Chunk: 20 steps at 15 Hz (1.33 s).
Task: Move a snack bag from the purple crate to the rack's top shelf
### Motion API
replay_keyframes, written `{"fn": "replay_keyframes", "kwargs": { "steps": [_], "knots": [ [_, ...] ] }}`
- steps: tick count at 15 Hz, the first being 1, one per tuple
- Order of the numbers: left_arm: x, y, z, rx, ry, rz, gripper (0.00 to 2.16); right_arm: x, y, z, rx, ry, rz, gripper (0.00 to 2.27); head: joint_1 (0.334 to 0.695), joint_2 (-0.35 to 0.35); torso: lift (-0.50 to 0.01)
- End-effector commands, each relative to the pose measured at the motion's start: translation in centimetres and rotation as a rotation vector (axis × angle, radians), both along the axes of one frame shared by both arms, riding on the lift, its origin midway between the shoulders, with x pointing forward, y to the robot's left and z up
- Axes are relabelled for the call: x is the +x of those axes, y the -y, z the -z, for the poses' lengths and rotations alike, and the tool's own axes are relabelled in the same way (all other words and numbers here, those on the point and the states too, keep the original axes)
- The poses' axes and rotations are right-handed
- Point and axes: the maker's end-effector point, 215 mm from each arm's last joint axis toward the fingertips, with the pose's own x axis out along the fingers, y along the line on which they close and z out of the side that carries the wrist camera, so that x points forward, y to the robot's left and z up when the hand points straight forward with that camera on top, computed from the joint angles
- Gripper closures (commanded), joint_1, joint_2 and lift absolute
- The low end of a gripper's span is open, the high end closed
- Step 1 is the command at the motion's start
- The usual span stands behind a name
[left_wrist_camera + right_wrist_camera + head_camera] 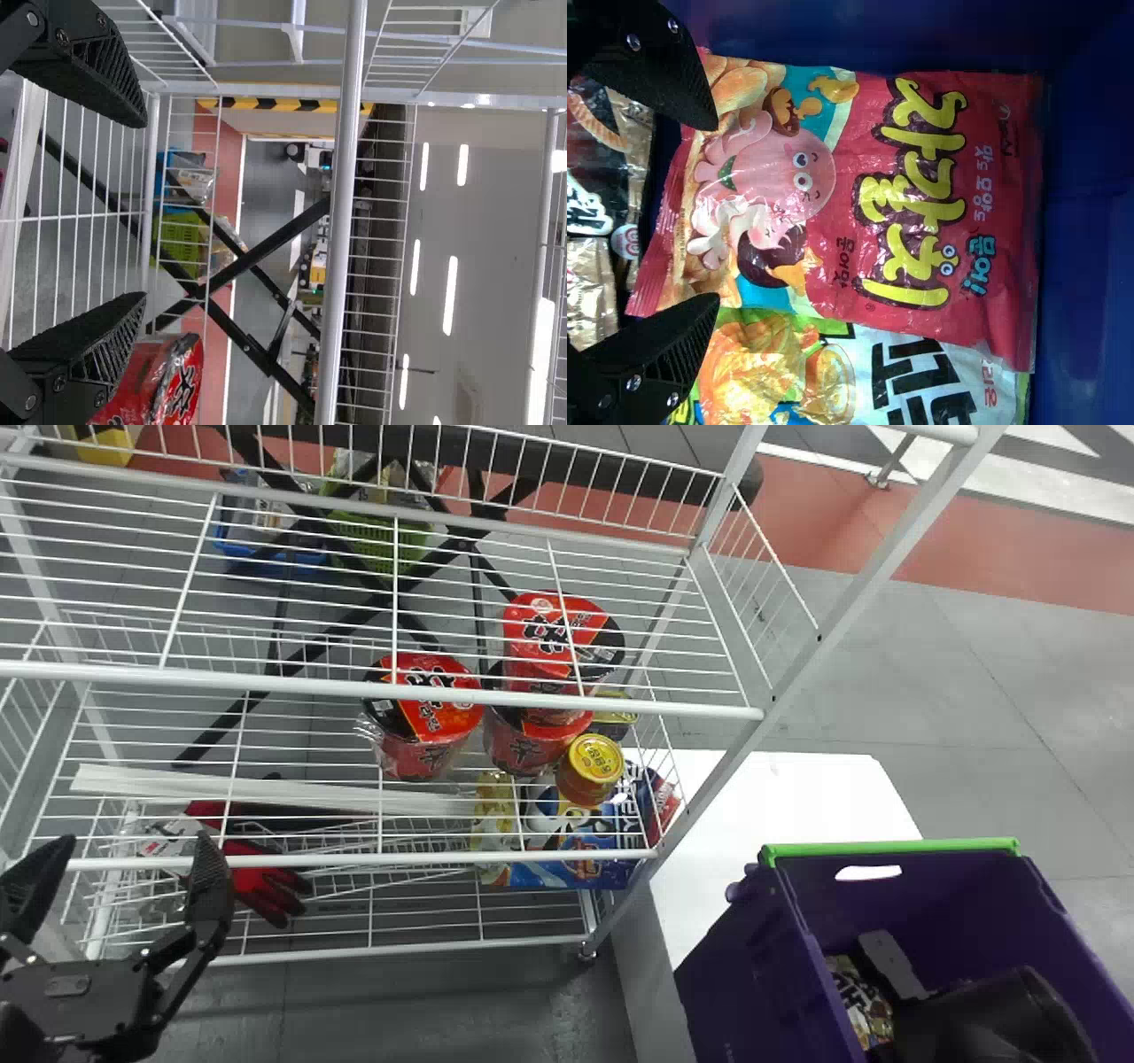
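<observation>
The red snack bag (948, 266) lies flat in the purple crate (744, 957), at the near right. The right gripper (983, 1014) is down inside the crate, jaws spread, one toward each side of the bag's end; contact cannot be confirmed. A white-and-green bag (939, 372) lies alongside, partly beneath the red one. A black-and-gold bag (602, 159) sits past the same end, by the jaws. The crate has a green rim bar (886, 850) on its far side and stands on a white table (797, 788).

Obstructions between crate and shelving: the crate's own wall, the rack's slanting right front post (868, 593), and a wire end guard (762, 571) on the right of the upper shelf (354, 691).

Below that shelf, toward the right, are red noodle cups (425, 731), some stacked, and a yellow-lidded jar (589, 771). Lower are a blue package (567, 868) at right and red gloves (266, 886) at left. Beyond the rack, on the far side: a blue basket (275, 549) and a green basket (381, 540).

The left gripper (133, 841) is at the near left, before the rack, jaws wide apart with nothing between them.
</observation>
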Motion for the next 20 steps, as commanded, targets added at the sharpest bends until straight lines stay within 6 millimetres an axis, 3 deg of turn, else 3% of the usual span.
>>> {"fn": "replay_keyframes", "kwargs": {
  "steps": [1,8,11,12,14,15,20],
  "knots": [
    [-0.1,0.1,0.2,-0.001,-0.003,0.000,0.14,0.2,-0.3,0.3,0.000,0.009,-0.006,0.18,0.695,-0.350,-0.448],
    [-0.2,0.0,0.3,0.000,0.000,0.001,0.14,0.4,-1.4,1.8,0.013,0.038,0.001,0.20,0.695,-0.350,-0.448],
    [-0.2,-0.1,0.4,0.001,-0.001,0.000,0.14,0.4,-1.0,2.1,0.003,0.041,0.003,0.48,0.695,-0.350,-0.448],
    [-0.2,-0.1,0.4,0.001,-0.001,0.000,0.14,0.3,-0.6,2.2,-0.002,0.038,0.003,0.69,0.695,-0.350,-0.448],
    [-0.2,-0.1,0.4,0.002,-0.001,0.000,0.14,0.5,-0.4,2.1,-0.005,0.045,0.007,1.60,0.695,-0.350,-0.448],
    [-0.1,-0.1,0.5,0.002,-0.003,0.000,0.14,0.7,-0.4,2.0,0.000,0.050,0.015,1.74,0.695,-0.350,-0.448],
    [0.3,0.0,0.8,0.007,-0.010,0.002,0.14,-0.8,0.6,1.1,-0.014,0.000,0.085,1.78,0.695,-0.350,-0.448]
  ]
}}
